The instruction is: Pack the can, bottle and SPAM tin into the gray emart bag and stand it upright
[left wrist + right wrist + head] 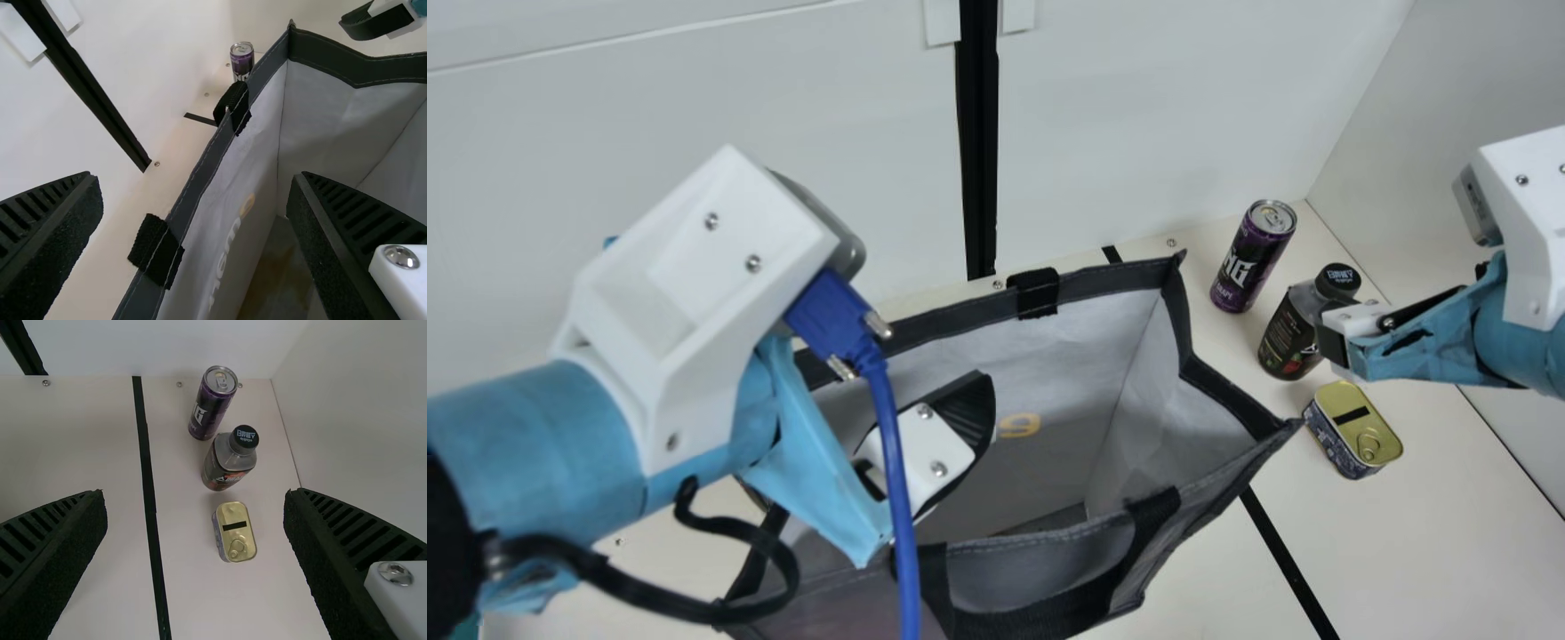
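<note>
1. Right gripper [195, 493] is wide open and is nearer to can [212, 402], bottle [229, 460] and tin [235, 532], at main view's right.
2. Tin's long axis crosses its closing line; I judge this suits gripping.
3. Left gripper [195, 177], also open, is at bag [1147, 444], lower centre.

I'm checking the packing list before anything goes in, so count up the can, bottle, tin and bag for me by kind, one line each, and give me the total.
Can: 1
Bottle: 1
SPAM tin: 1
Gray bag: 1
Total: 4
</note>
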